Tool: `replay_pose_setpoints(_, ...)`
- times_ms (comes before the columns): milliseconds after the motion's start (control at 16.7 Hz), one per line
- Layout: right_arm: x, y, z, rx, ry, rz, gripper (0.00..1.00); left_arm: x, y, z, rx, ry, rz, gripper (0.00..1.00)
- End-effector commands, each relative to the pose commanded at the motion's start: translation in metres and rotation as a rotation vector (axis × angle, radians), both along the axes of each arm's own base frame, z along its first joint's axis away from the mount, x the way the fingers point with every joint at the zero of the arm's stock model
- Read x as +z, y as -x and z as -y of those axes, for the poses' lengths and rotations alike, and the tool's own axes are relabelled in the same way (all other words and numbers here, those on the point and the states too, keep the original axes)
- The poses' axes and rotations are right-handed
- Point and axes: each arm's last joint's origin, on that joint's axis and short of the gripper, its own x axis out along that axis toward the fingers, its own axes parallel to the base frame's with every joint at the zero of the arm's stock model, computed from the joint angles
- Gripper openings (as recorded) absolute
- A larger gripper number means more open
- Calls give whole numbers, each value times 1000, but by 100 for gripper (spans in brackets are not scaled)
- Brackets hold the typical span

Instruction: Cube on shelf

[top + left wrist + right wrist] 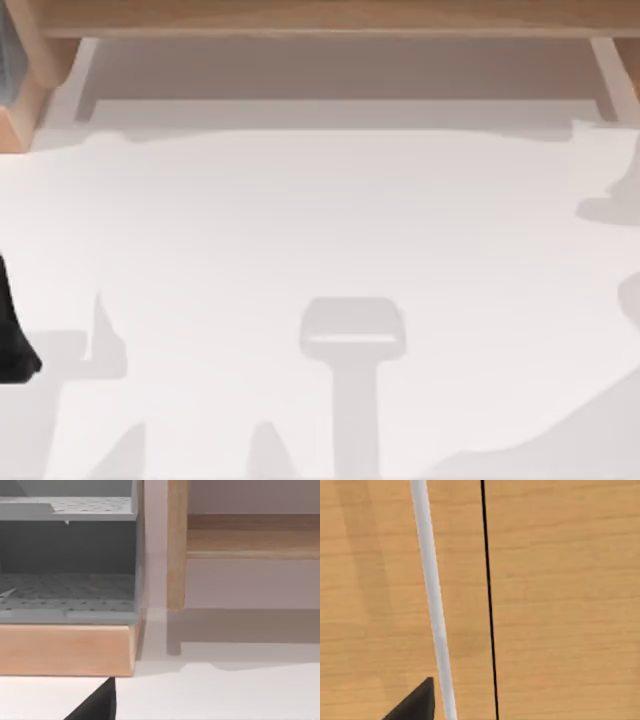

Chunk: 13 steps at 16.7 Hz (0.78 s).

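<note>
Shelf [320, 15] runs along the 12 o'clock edge of the white tabletop [320, 250], its side support [176, 545] standing next to a grey rack [67, 555] on a wooden base at 10 o'clock. Where the cube is I cannot tell. The left arm [12, 340] sits at 9 o'clock; whether either arm's jaws are open or holding something, I cannot tell. Risk, in my judgement: an arm could hit the shelf board when reaching, because the cube's place is unknown. No writing or brand is readable

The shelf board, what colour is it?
Light-brown wood; the shelf shows best in the left wrist view.
</note>
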Motion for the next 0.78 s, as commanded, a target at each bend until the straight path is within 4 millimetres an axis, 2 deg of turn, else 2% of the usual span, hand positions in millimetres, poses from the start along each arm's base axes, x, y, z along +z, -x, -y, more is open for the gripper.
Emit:
replay_pose_setpoints(120,-23,-6,3,33,35,-17,100,0,0,0,0,0,0,100)
replay_pose_setpoints(240,-37,-9,5,54,60,-25,100,0,0,0,0,0,0,100)
replay_pose_setpoints(660,-40,-11,3,62,63,-29,100,0,0,0,0,0,0,100)
replay_pose_setpoints(780,-39,-17,4,59,66,-26,100,0,0,0,0,0,0,100)
